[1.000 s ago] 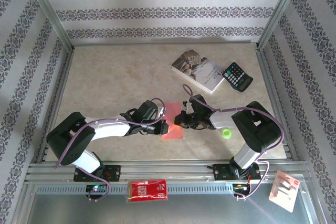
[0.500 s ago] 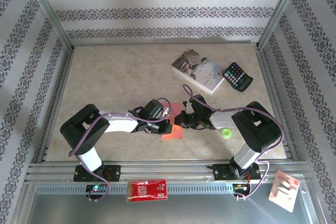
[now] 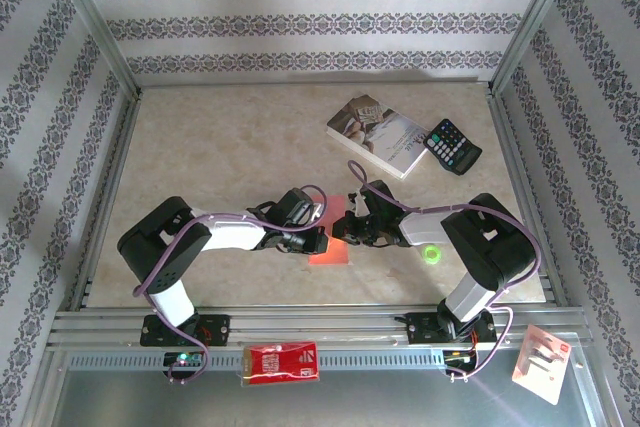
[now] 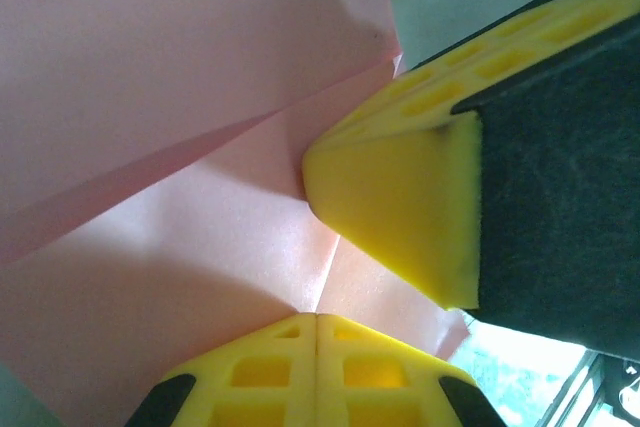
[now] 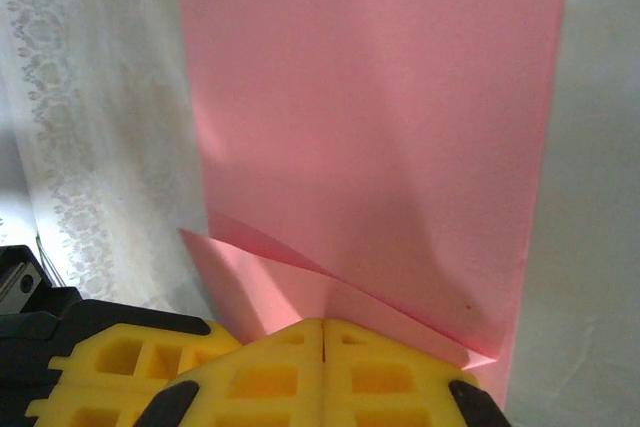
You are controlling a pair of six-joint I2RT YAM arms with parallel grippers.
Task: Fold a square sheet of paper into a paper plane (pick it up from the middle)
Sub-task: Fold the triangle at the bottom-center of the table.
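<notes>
The pink-red sheet of paper (image 3: 331, 252) lies on the table between both arms, partly folded. In the right wrist view the paper (image 5: 380, 127) is a long strip with one slanting-edged flap folded up across its near end. My right gripper (image 5: 323, 327) is shut, its tips resting on that flap. My left gripper (image 4: 317, 319) is shut too, tips on the paper (image 4: 180, 237), facing the right gripper's fingers (image 4: 400, 217). From above, the left gripper (image 3: 322, 243) and right gripper (image 3: 345, 231) sit almost touching over the paper. No finished paper plane is in view.
A paperback book (image 3: 385, 135) and a black calculator (image 3: 452, 146) lie at the back right. A small green object (image 3: 431, 254) sits beside the right forearm. A red packet (image 3: 282, 362) and a white-red packet (image 3: 543, 362) lie on the front rail.
The left arm swung its elbow rightward and pushed its gripper further onto the paper, close to the right gripper. The right arm stayed still.
</notes>
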